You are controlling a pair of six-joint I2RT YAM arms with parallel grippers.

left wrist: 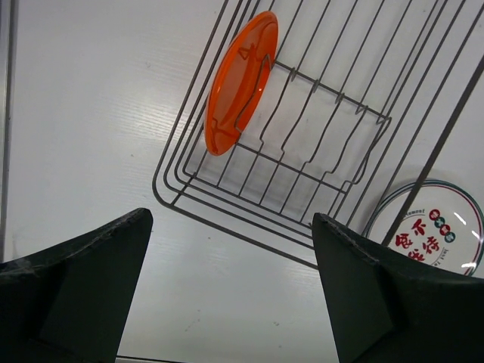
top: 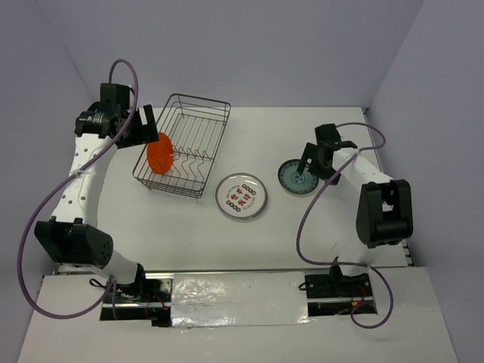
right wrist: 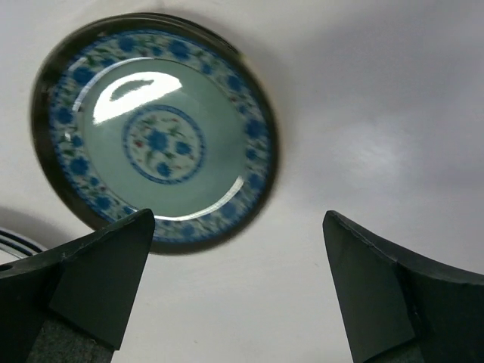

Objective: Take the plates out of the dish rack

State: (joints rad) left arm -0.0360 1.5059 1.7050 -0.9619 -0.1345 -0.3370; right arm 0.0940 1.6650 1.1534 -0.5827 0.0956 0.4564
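Left gripper point(left wrist: 231, 219) open and empty. Orange plate point(left wrist: 240, 79) stands on edge in dish rack point(top: 193, 136) beyond its fingertips, judged next for a rim grasp. Right gripper point(right wrist: 238, 219) open over teal plate point(right wrist: 155, 128).

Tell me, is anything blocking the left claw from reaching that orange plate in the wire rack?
Nothing visible does. The orange plate stands on edge at a corner of the dish rack, and the open left gripper has an unobstructed view of it. Only the rack's own side wires run close beside the plate.

White arms point(top: 82, 178), black joints point(top: 384, 214), purple cables point(top: 298, 234)
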